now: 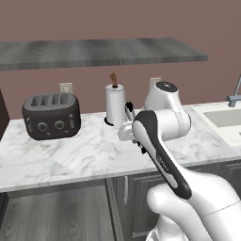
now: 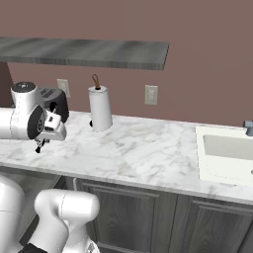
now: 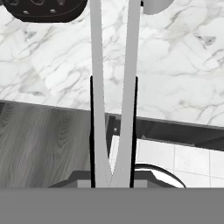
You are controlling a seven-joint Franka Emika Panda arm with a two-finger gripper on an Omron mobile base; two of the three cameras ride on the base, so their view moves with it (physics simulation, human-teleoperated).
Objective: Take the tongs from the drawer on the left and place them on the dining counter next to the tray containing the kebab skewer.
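The gripper [image 3: 113,177] is clamped on the tongs [image 3: 113,87] at their joined end, carrying them raised above the marble counter's [image 1: 94,155] front edge, seemingly for transport.

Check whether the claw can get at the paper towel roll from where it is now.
Probably yes for reach, no for grasping. The paper towel roll stands close by, with bare marble counter between. But the claw is shut on the tongs, which stick out ahead of it.
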